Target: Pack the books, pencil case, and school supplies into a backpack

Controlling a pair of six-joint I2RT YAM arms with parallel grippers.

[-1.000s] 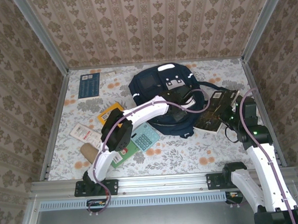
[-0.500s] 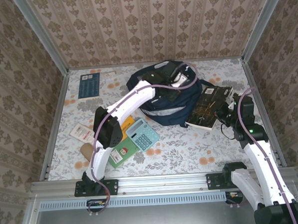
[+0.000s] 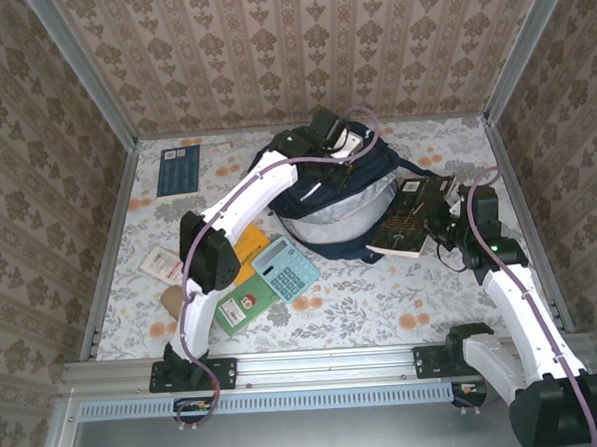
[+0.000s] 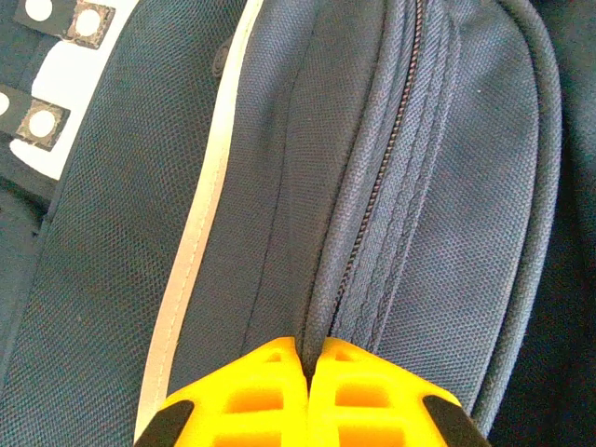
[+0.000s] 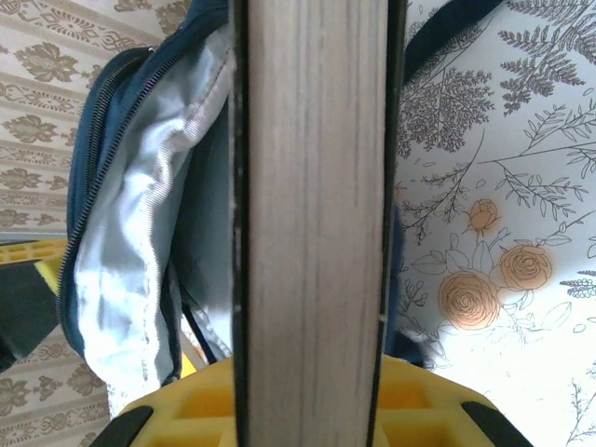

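Floral tabletop (image 3: 363, 305): left gripper (image 4: 310, 358) pinched tight on backpack (image 4: 438, 186) seam, right gripper (image 5: 307, 410) clamped on black book (image 3: 410, 216).

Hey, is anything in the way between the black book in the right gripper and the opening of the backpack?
Nothing visible is in the way. The left gripper pinches the backpack by its zipper edge, and the exposed grey lining faces the black book, which the right gripper holds right beside the opening.
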